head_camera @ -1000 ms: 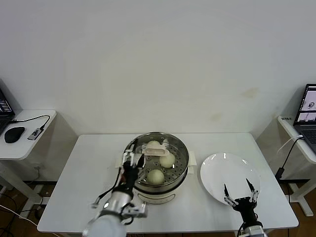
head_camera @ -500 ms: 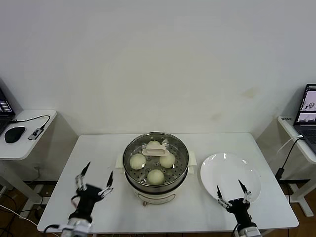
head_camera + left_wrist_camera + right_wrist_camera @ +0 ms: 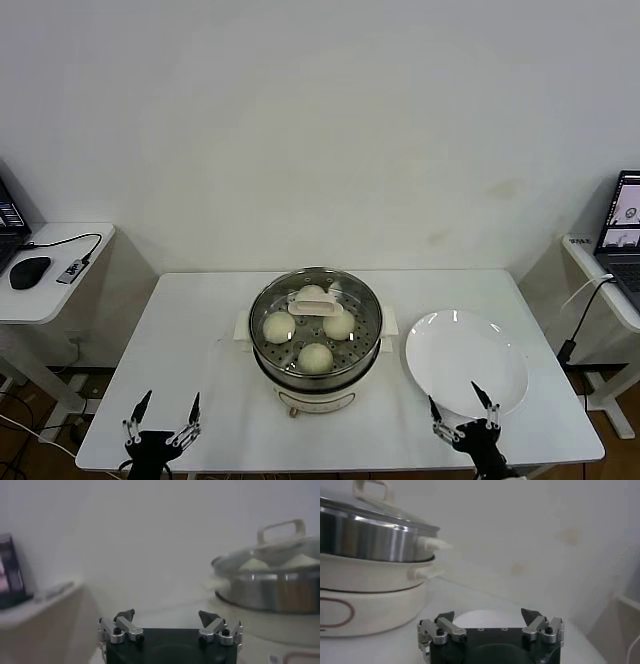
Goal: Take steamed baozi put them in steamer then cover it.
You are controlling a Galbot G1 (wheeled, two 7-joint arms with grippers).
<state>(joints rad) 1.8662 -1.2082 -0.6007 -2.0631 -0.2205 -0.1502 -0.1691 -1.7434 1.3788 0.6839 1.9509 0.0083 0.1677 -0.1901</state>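
white surface against a plain pale wall. steamer at its centre: shiny steel pot on a cream base, 4 smooth cream-white baozi on the perforated tray, under the clear glass lid with its cream handle. glossy round white plate bare, just beside on the right. left pincer spread and holding nothing at the near-left edge; right pincer spread, holding nothing, at the plate's near rim. judgement: task looks complete; best to keep both arms off the lid.
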